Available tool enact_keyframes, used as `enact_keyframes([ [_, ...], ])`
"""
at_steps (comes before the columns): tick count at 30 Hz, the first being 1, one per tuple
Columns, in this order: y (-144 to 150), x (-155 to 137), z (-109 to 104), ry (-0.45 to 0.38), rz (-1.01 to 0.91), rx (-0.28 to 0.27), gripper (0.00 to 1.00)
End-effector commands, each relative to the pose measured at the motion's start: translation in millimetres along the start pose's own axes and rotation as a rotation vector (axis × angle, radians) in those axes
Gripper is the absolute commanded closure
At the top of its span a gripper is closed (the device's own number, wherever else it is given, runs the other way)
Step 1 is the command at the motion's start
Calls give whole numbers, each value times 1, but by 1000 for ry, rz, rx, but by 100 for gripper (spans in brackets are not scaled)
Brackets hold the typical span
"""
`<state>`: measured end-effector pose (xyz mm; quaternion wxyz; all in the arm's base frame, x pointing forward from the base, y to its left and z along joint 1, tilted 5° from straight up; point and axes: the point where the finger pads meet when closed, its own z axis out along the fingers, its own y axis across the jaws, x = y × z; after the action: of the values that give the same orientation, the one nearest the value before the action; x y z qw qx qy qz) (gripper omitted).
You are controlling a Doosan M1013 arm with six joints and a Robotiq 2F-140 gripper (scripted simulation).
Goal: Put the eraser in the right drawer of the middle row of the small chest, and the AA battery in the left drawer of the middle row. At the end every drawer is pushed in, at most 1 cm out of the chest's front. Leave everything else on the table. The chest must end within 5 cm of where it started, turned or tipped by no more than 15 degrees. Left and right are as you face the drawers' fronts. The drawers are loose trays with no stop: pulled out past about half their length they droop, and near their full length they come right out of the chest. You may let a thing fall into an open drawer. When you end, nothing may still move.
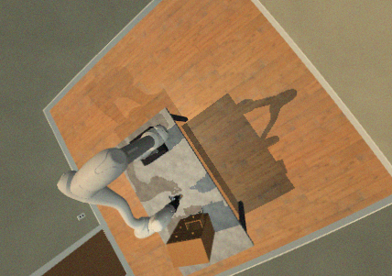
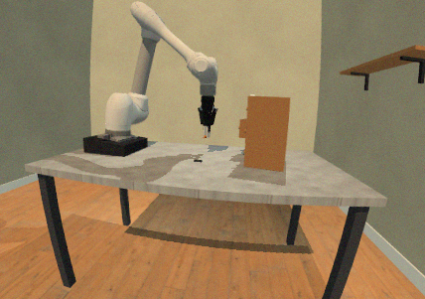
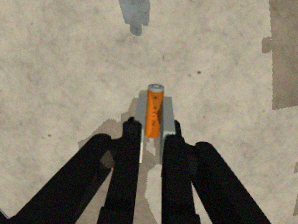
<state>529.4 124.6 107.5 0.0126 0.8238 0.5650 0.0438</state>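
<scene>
My gripper is shut on the orange AA battery and holds it lengthwise between the fingertips, above the table and in front of the chest. The small chest stands upright, its knobbed front facing the arm's base side. One middle-row drawer sticks out of the front; in the top view it looks like the left one. What lies inside it cannot be made out. I cannot pick out the eraser in any view.
A small dark object lies on the table before the chest. A small pale thing shows at the chest's top edge. The arm's black base stands at the table's other end. A wall shelf is at the far right.
</scene>
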Motion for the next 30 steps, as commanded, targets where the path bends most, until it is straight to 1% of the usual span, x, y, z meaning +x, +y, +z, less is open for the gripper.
enact_keyframes([
  [1, 8, 14, 0, -12, 279, -3, 94],
  [3, 13, 23, 0, -7, 406, -3, 94],
  [5, 13, 23, 0, -7, 406, -3, 94],
  [6, 15, 27, 0, -10, 567, -4, 94],
  [12, 27, 52, 0, 5, 940, 1, 94],
  [17, 31, 61, 1, -7, 1259, -7, 94],
  [19, 31, 62, 1, -10, 1291, -9, 94],
  [30, 31, 62, -1, -10, 1299, -9, 94],
])
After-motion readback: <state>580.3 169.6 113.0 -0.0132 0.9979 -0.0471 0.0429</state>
